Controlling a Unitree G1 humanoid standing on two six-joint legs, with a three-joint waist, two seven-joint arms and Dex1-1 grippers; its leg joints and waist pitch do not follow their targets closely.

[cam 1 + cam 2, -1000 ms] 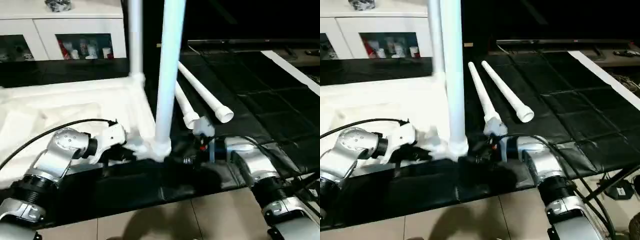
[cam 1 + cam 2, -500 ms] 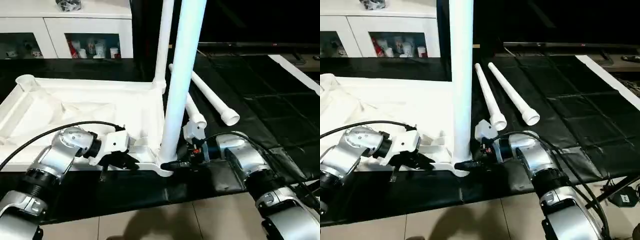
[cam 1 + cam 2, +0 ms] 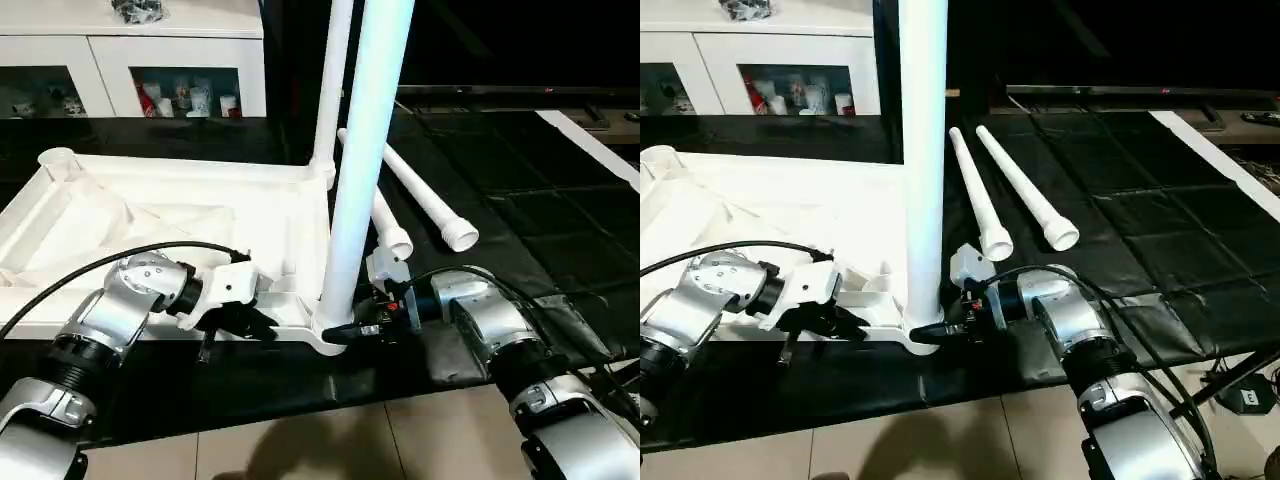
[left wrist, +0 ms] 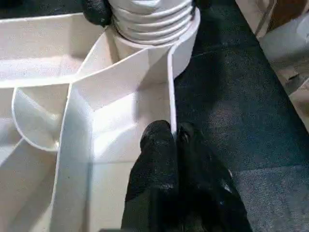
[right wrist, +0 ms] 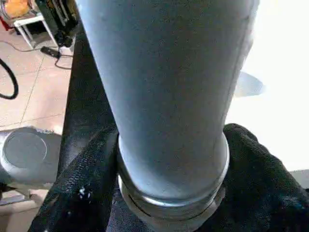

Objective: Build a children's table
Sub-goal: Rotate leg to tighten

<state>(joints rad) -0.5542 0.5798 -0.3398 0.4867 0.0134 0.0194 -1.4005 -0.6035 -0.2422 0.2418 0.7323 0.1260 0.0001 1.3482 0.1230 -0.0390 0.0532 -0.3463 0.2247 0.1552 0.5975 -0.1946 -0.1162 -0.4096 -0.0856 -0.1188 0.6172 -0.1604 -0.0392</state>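
Note:
The children's table top [image 3: 180, 165] lies upside down on the black mat, ribs up. Two white legs stand upright in its right-hand corner sockets, the near leg [image 3: 365, 150] and the far leg [image 3: 332, 80]. Two more legs [image 3: 420, 190] lie loose on the mat to the right. My left gripper [image 4: 174, 137] is shut on the top's thin front rim wall, just left of the near socket. My right gripper [image 3: 345, 332] reaches in from the right, and its black fingers [image 5: 91, 169] hug the near leg's base on both sides.
A white cabinet [image 3: 130, 50] with glass doors stands behind the table top. The far-left corner socket [image 3: 55, 160] holds no leg. The black mat [image 3: 520, 200] runs off to the right, and beige floor tiles [image 3: 300, 440] lie in front of it.
The head camera has shifted. My right gripper's fingers have closed in around the near leg's base. The left gripper keeps its hold on the rim.

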